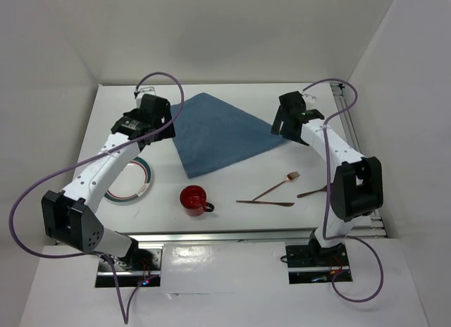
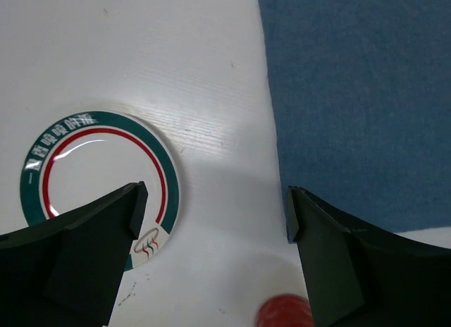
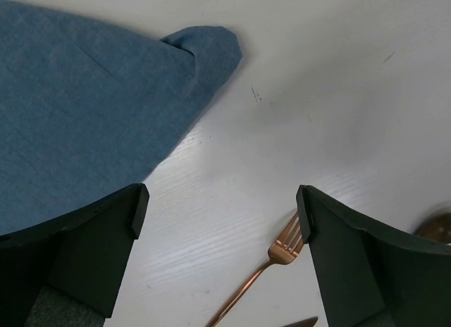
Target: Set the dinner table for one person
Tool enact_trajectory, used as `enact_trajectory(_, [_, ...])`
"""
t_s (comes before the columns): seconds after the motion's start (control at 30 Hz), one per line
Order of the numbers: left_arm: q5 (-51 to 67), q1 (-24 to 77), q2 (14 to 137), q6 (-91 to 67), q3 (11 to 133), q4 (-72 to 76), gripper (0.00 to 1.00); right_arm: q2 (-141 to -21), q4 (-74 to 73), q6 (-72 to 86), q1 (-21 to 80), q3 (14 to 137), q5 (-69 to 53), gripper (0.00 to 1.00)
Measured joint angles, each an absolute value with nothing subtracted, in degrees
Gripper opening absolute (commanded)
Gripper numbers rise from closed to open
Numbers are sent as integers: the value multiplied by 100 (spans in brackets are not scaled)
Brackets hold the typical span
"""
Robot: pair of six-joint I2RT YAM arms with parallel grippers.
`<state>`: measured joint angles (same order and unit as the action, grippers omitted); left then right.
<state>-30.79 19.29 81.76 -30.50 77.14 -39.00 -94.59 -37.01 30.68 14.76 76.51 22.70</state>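
Observation:
On the white dinner table (image 1: 232, 225) a blue cloth placemat (image 1: 218, 133) lies skewed at the middle. A white plate (image 1: 134, 182) with a green and red rim sits at the left, partly under my left arm. Near the front stand a red cup (image 1: 194, 199), a copper fork (image 1: 275, 187), a knife (image 1: 266, 202) and a spoon (image 1: 312, 192). My left gripper (image 2: 215, 214) hangs open above bare table between the plate (image 2: 106, 119) and the placemat (image 2: 359, 94), holding nothing. My right gripper (image 3: 222, 214) is open and empty above the table beside the placemat's right corner (image 3: 211, 45), with the fork (image 3: 271, 260) below it.
Aluminium rails (image 1: 352, 122) run along the table's right and front edges. White walls close in the back and sides. The red cup (image 2: 282, 313) shows blurred at the bottom of the left wrist view. The spoon's bowl (image 3: 435, 225) peeks past the right finger.

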Motion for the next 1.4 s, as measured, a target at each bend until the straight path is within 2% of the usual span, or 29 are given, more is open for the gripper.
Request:
enact_trajectory(0.3, [-2075,1929,8281,-3326,7422,-3815,97,-9572,-3760,3100,1546,7651,2139,100])
enact_trajectory(0.6, [-1575,1929,9255,-3892,7592,-4198,98,-9008,-3385,2991,1562,7028,1656,100])
enact_trajectory(0.9, [-187,1929,9526,-4438,6840,-3485,96,-8875,-3107,2851,1562,6995,1387,100])
enact_trajectory(1.27, [532,1999,10200,-4692,6458,-2716,98,-8875,-3020,2740,1562,6884,1181,100])
enact_trajectory(1.33, [580,2062,10250,-4727,6471,-2622,95,-8875,-3017,2740,1562,6825,1155,100])
enact_trajectory(1.37, [589,2099,10272,-4768,6473,-2558,85,-8875,-3017,2740,1562,6803,1140,100])
enact_trajectory(1.4, [600,2121,10298,-4834,6490,-2530,71,-8875,-3011,2742,1557,6781,1114,100])
